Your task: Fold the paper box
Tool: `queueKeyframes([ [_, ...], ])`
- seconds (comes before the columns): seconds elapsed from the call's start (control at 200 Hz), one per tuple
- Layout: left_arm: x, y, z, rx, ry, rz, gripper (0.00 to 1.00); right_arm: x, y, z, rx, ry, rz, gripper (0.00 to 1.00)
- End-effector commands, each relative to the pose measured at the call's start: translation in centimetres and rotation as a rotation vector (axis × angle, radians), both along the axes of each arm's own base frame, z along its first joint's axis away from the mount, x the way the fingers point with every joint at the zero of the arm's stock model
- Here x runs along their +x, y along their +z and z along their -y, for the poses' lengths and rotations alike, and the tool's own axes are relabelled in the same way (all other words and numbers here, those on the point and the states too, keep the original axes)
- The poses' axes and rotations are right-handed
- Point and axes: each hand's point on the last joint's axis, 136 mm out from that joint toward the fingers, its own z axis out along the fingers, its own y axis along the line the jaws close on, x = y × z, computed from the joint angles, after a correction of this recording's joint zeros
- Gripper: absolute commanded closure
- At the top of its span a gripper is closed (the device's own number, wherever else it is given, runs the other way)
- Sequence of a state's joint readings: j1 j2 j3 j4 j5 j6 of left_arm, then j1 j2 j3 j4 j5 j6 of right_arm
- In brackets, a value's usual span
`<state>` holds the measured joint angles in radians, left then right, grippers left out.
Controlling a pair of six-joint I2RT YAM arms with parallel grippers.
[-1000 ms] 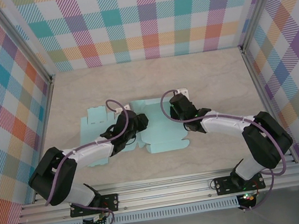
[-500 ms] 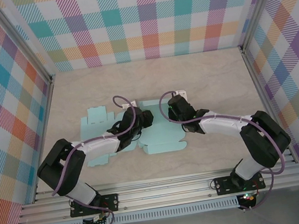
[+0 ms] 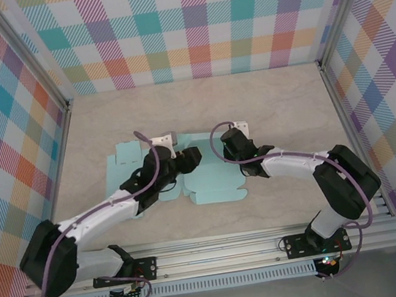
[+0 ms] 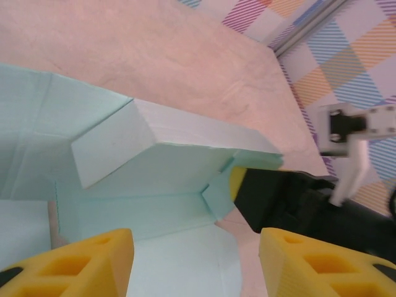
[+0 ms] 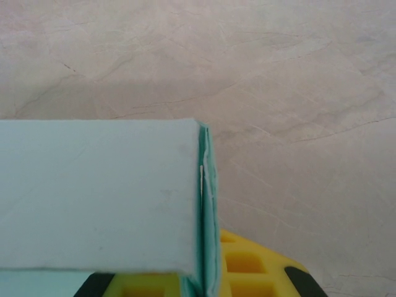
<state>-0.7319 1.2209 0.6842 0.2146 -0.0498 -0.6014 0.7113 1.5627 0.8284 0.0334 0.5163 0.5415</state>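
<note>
The table [image 3: 265,102] carries the pale teal paper box [image 3: 214,184] near its middle, between the two arms, and most of it is no more than a flat cut-out. Its left part [image 3: 128,162], with the notched tabs, lies spread flat on the wood, and the near panels show no fold at all in the top view.

The one piece of folding that shows is the far wall [image 4: 176,143]. In the left wrist view it stands raised off the base and turned over on itself, with a small corner tab [image 4: 216,197] tucked under its right end.

The right gripper [image 3: 231,144] sits at that end of the wall. In its own camera the doubled edge of the wall [image 5: 207,204] runs down between its yellow pads [image 5: 247,266], so its jaws look closed tight on the card, pinning the fold.

The left gripper [image 4: 195,266] hovers just short of the same wall, its fingers [image 4: 93,263] spread apart with nothing between them.

By this reading the task is early: one wall formed and held, the remaining walls, the tabs and the closing panels all left to do
</note>
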Motion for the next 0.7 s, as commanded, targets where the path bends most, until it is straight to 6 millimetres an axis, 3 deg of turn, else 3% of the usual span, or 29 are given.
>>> queueKeyframes([
  [0.0,-1.9,0.9,-1.4,0.057,-0.031,0.037,0.41,0.6,1.9,-0.5,0.037,-0.023,0.046,1.00],
  [0.11,-1.7,3.7,-4.8,0.153,0.072,0.141,0.34,0.4,2.2,-0.4,0.043,-0.021,0.048,1.00],
  [0.18,-0.8,4.7,-8.1,0.238,0.203,0.160,0.32,0.3,2.3,-0.2,0.039,-0.022,0.045,1.00],
  [0.25,0.4,4.7,-11.1,0.293,0.311,0.127,0.35,0.2,2.6,-0.3,0.040,-0.015,0.047,1.00],
  [0.335,2.2,3.5,-13.4,0.305,0.378,0.077,0.36,0.1,2.8,-0.5,0.047,0.001,0.047,1.00],
  [0.555,6.7,-1.0,-15.6,0.323,0.431,-0.035,0.44,0.0,3.4,-1.0,0.060,0.036,0.051,1.00],
  [0.695,9.0,-3.3,-15.0,0.307,0.381,-0.056,0.46,0.0,3.5,-1.0,0.054,0.040,0.053,1.00],
])
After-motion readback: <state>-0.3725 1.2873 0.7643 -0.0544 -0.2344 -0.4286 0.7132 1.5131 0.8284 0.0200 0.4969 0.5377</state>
